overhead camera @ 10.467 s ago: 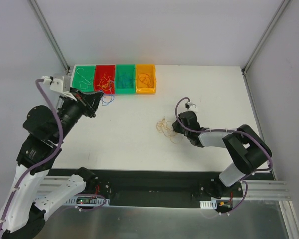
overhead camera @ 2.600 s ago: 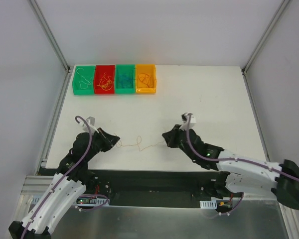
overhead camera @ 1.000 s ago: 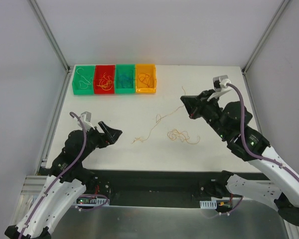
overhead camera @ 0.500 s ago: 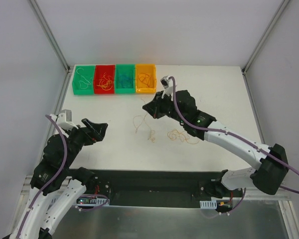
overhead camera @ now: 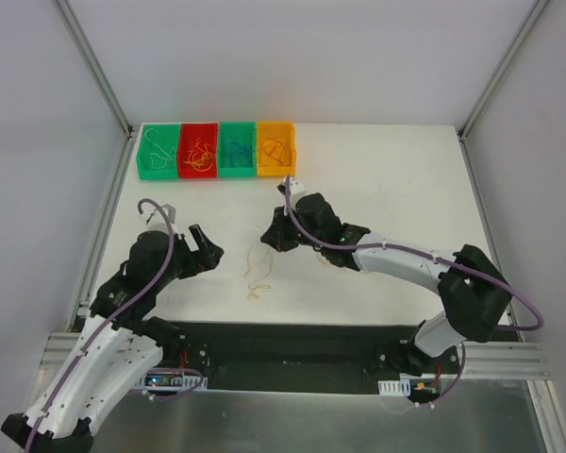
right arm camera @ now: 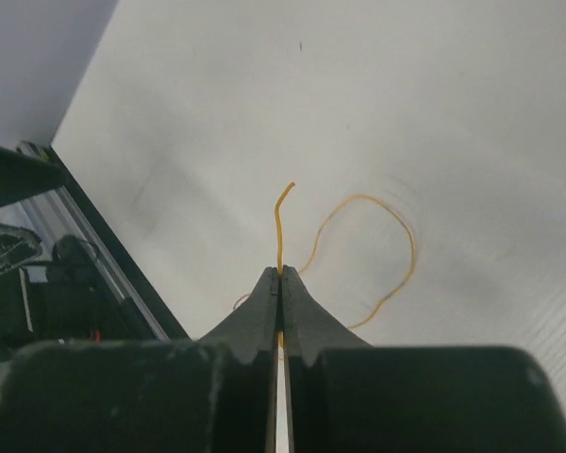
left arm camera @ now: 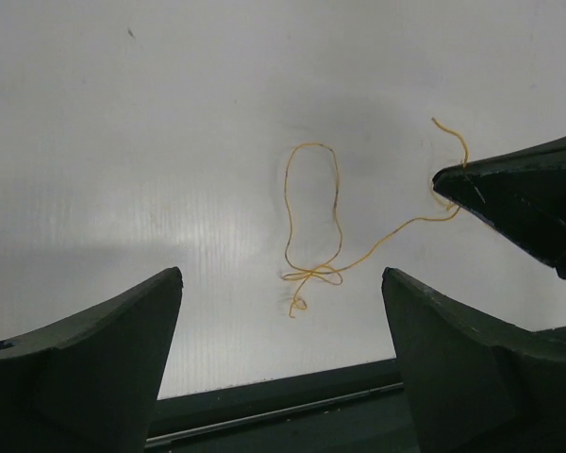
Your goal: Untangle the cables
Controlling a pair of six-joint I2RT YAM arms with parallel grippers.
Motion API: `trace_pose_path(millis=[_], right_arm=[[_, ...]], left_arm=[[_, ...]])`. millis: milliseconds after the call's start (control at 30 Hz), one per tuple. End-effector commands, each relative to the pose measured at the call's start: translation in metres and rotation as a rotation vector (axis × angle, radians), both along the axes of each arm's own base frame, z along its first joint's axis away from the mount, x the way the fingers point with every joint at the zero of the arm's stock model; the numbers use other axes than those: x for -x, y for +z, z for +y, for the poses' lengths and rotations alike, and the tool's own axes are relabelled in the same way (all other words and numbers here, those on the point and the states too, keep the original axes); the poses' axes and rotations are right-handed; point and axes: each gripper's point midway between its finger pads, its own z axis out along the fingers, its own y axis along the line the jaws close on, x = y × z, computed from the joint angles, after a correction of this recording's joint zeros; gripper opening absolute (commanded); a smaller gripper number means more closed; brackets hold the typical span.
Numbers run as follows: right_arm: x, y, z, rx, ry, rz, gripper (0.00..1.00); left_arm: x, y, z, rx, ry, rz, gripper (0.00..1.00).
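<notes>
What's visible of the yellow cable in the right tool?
The yellow cable is a thin wire. One end is pinched in the shut right tool, a short tip sticking out past it. The rest reaches the white table, in an oval loop crossing itself in a small tangle near the free end.

The table [overhead camera: 406, 189] was plain white. Along its far edge stood four translucent bins: green [overhead camera: 158, 174], red [overhead camera: 198, 174], teal [overhead camera: 236, 173] and orange [overhead camera: 275, 172]. Pale wires [overhead camera: 154, 142] showed in the green one, yellow-orange wires [overhead camera: 200, 151] in the red, and blue wires [overhead camera: 234, 146] in the teal. The two cables [overhead camera: 258, 269] on the table were yellow-orange. The left gripper [overhead camera: 206, 247] and right gripper [overhead camera: 272, 236] were both black, dull and unpatterned. The arms were white and black, with purple arm cables [overhead camera: 174, 243] along them. The walls were pale grey.
</notes>
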Motion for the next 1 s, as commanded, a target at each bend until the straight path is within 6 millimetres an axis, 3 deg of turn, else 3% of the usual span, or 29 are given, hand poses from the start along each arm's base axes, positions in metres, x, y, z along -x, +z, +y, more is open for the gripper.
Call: trace_pose_path(millis=[0, 133, 267, 367, 433, 533, 767, 967], right_arm=[[0.028, -0.025, 0.006, -0.004, 0.042, 0.073, 0.02], [0.036, -0.053, -0.002, 0.041, 0.033, 0.137, 0.06], [0.034, -0.062, -0.016, 0.07, 0.011, 0.181, 0.28], [0.022, -0.063, -0.04, 0.058, -0.05, 0.231, 0.44], [0.013, -0.057, -0.058, 0.026, -0.097, 0.25, 0.54], [-0.004, -0.033, -0.087, -0.035, -0.166, 0.215, 0.67], [-0.026, 0.026, -0.141, -0.11, -0.265, 0.076, 0.72], [-0.023, 0.041, -0.168, -0.12, -0.312, 0.013, 0.72]], left_arm=[[0.002, -0.023, -0.024, 0.072, -0.082, 0.082, 0.86], [0.008, -0.046, -0.051, 0.148, -0.202, 0.156, 0.87], [0.013, -0.059, -0.072, 0.176, -0.335, 0.21, 0.82], [0.015, -0.063, -0.079, 0.151, -0.393, 0.225, 0.78], [0.016, -0.067, -0.082, 0.102, -0.431, 0.218, 0.78], [0.018, -0.068, -0.093, 0.018, -0.5, 0.201, 0.79], [0.01, -0.084, -0.103, -0.304, -0.585, 0.232, 0.88], [0.009, -0.1, -0.111, -0.412, -0.634, 0.308, 0.9]])
